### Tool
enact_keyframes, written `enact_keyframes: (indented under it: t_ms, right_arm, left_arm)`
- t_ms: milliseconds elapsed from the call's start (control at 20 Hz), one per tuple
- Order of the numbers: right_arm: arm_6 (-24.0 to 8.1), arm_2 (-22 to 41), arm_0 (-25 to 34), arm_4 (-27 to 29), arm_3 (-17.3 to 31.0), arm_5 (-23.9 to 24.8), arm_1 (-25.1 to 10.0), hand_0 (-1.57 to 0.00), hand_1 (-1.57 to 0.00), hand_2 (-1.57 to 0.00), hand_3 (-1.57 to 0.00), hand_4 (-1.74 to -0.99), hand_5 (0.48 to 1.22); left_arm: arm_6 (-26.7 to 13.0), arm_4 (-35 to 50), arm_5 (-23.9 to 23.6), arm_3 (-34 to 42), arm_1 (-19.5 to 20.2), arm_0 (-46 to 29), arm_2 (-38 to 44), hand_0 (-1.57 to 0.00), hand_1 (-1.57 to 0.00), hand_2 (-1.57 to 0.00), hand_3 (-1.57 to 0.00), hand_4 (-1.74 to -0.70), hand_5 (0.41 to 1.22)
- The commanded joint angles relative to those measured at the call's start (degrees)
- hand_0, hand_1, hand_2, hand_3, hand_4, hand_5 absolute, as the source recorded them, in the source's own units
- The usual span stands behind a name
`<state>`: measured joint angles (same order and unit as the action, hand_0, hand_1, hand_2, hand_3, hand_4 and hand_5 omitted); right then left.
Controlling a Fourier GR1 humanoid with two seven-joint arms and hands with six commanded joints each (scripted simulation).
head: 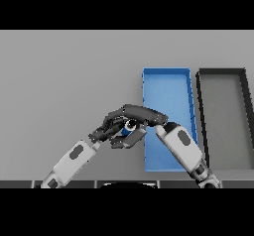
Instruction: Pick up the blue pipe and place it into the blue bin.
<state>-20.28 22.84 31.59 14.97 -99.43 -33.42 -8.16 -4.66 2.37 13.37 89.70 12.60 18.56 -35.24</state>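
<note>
Grey table (59,81). Blue pipe (129,126) sits just off the blue bin's (166,81) left wall, near the table's front edge, right hand (139,115) curled round it. Left hand (106,129) beside it, touching; fingers cannot be told. Dark bin (223,116) right of the blue one.
</note>
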Motion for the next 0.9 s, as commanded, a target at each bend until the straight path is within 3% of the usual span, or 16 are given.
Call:
enact_keyframes:
  t_ms: [0,100,200,250,400,600,650,750,800,850]
  right_arm:
    - [0.7,0.0,-0.5,1.3,0.4,-1.0,-0.4,-0.89,-0.87,-0.91,-0.77,-1.486,0.550]
    - [-0.6,0.4,0.3,5.2,1.1,-1.1,0.5,-1.13,-1.12,-1.14,-0.96,-1.562,0.666]
    - [0.2,0.5,-0.4,8.0,1.5,-0.9,0.2,-1.29,-1.29,-1.30,-1.18,-1.495,0.826]
    - [2.1,0.9,-0.3,7.8,2.1,-0.5,0.5,-1.35,-1.34,-1.35,-1.26,-1.469,0.905]
    - [8.3,2.2,0.4,2.5,2.0,-0.4,-0.7,-1.46,-1.45,-1.46,-1.41,-1.447,1.059]
    - [8.8,3.4,-0.7,4.6,0.4,1.2,-1.7,-1.52,-1.52,-1.53,-1.51,-1.475,1.155]
    - [8.6,3.2,-0.4,5.7,0.5,2.1,-2.0,-1.53,-1.53,-1.53,-1.52,-1.480,1.168]
    - [7.2,3.5,-0.5,7.2,0.0,3.3,-2.2,-1.55,-1.55,-1.55,-1.54,-1.487,1.187]
    - [6.1,3.6,-0.4,7.2,0.1,3.4,-2.3,-1.55,-1.55,-1.55,-1.54,-1.488,1.194]
    - [7.3,3.7,-0.3,6.5,0.8,3.2,-2.6,-1.56,-1.56,-1.56,-1.55,-1.490,1.199]
  left_arm:
    - [1.7,-0.4,-0.7,-0.4,-0.9,-0.5,0.6,-0.78,-0.71,-0.69,-0.58,-1.53,1.221]
    - [3.6,-0.1,-1.5,-1.1,-2.4,-0.5,1.9,-1.06,-1.02,-0.97,-0.94,-1.61,1.221]
    - [3.2,1.5,-1.0,-1.4,-3.9,-1.0,2.7,-1.25,-1.22,-1.12,-1.17,-1.66,1.221]
    - [4.4,2.0,-0.8,-1.5,-4.6,-1.4,3.3,-1.31,-1.29,-1.19,-1.25,-1.67,1.221]
    - [4.8,3.0,0.4,-1.4,-5.4,-1.8,4.1,-1.44,-1.43,-1.35,-1.41,-1.71,1.221]
    - [4.7,3.5,1.0,-0.3,-5.3,-2.5,4.8,-1.52,-1.51,-1.39,-1.50,-1.73,1.221]
    - [6.2,2.3,0.7,-1.0,-5.3,-2.0,4.7,-1.43,-1.35,-1.22,-1.33,-1.65,1.221]
    - [7.1,-1.1,1.5,-0.9,-3.4,-1.0,4.0,-0.93,-0.87,-0.78,-0.85,-1.41,1.221]
    - [8.2,-2.7,3.0,-0.9,-2.1,-1.2,3.5,-0.74,-0.69,-0.62,-0.68,-1.31,1.221]
    - [6.5,-3.9,4.3,-0.6,-1.6,-0.7,3.6,-0.59,-0.55,-0.50,-0.55,-1.22,1.221]
